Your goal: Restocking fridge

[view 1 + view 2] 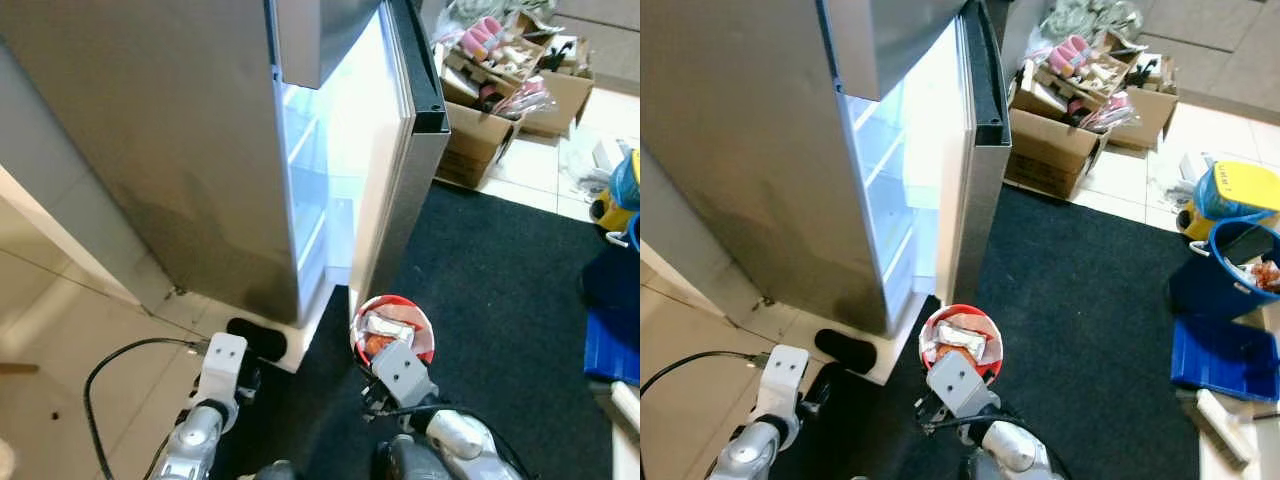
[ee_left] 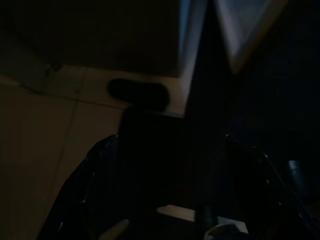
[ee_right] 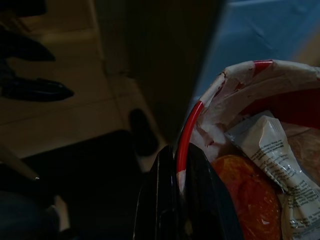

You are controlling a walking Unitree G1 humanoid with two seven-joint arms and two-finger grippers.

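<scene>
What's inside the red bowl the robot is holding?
The red bowl, pinched at its rim by the right gripper, holds a white printed packet lying over orange-red food. Whatever sits beneath the packet is covered.

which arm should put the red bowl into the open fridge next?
Right. The right gripper is pinching the red bowl's rim, just before the open fridge door gap. The left gripper holds nothing, low near the fridge's base.
</scene>
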